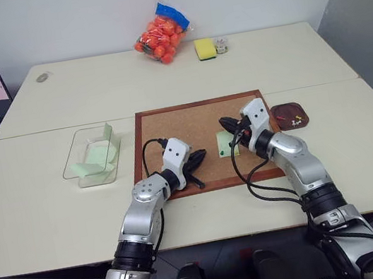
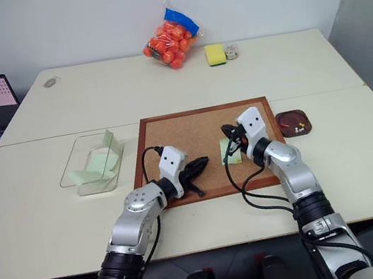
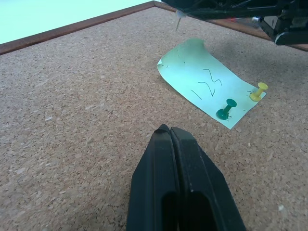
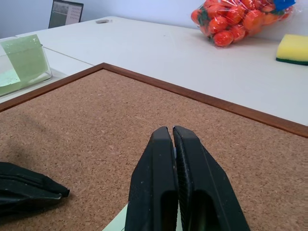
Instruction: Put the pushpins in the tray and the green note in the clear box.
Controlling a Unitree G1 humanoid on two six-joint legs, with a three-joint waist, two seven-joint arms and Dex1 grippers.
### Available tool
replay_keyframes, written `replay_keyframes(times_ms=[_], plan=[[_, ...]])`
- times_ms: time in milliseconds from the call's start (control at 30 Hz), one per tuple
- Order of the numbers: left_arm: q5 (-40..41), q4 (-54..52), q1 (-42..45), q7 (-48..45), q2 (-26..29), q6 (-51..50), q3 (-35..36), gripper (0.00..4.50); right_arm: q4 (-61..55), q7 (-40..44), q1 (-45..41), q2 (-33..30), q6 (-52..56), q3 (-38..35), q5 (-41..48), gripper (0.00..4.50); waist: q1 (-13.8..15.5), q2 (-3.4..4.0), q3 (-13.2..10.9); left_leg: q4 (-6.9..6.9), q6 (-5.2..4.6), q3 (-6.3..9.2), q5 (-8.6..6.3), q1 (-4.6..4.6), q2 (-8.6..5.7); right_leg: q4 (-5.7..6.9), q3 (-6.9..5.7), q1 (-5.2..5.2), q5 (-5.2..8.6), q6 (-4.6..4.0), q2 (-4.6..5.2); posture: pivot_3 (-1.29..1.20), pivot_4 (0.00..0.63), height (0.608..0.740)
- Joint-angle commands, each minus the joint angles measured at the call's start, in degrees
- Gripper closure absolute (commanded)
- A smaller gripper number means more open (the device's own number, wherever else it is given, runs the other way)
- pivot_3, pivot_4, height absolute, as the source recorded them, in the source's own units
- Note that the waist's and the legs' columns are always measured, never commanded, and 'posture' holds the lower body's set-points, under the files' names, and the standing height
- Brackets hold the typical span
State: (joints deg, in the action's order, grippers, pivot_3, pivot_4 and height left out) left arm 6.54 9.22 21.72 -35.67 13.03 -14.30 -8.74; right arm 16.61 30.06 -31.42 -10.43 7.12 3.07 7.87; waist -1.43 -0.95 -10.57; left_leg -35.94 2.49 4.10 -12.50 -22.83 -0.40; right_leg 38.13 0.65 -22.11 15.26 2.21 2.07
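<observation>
Head view: both arms reach over the cork board [image 1: 170, 124]; left fingers [image 1: 197, 158] closed, empty; right fingers [image 1: 229, 124] closed above the green note [image 1: 227, 145].

Left wrist view: the note lies ahead, held by a green pushpin [image 3: 225, 109] and a yellow pushpin [image 3: 258, 91].

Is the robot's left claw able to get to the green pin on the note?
Probably yes. The left claw is shut and points across bare cork board toward the green pin stuck in the green note. Nothing lies between them. The right claw hangs above the note's far end, so they might crowd.
</observation>
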Motion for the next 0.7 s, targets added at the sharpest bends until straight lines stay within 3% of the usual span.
replay_keyframes(times_ms=[33, 267, 700], plan=[[-0.24, 1.05, -0.68, -0.11, -0.63, -0.31, -1.12, 4.50, -4.47, -6.61, -0.52, -1.42, -0.16, -5.83, 0.39, 4.49, 0.06, 0.00, 0.00, 0.00, 0.00, 0.00, 0.00, 0.00, 0.00, 0.00, 0.01, 0.00, 0.00, 0.00, 0.00, 0.00, 0.150, 0.740], [-0.22, 0.90, -0.83, -0.42, -0.85, -0.47, -1.35, 4.50, -1.72, -18.84, -1.67, -5.60, 2.42, -12.02, -3.35, 4.49, 0.16, 0.00, 0.00, 0.02, 0.00, -0.03, 0.00, -0.01, -0.02, -0.01, 0.02, -0.01, 0.00, 0.00, 0.04, 0.00, 0.150, 0.740], [-0.63, 1.21, -0.35, -1.29, -0.52, -0.35, -1.49, 4.50, 5.74, -23.36, -4.79, -7.10, 7.57, -14.49, -1.93, 4.49, 0.08, 0.01, 0.01, 0.03, -0.01, -0.12, 0.00, -0.01, -0.02, -0.02, 0.08, -0.01, 0.00, 0.00, 0.02, 0.00, 0.150, 0.740]])
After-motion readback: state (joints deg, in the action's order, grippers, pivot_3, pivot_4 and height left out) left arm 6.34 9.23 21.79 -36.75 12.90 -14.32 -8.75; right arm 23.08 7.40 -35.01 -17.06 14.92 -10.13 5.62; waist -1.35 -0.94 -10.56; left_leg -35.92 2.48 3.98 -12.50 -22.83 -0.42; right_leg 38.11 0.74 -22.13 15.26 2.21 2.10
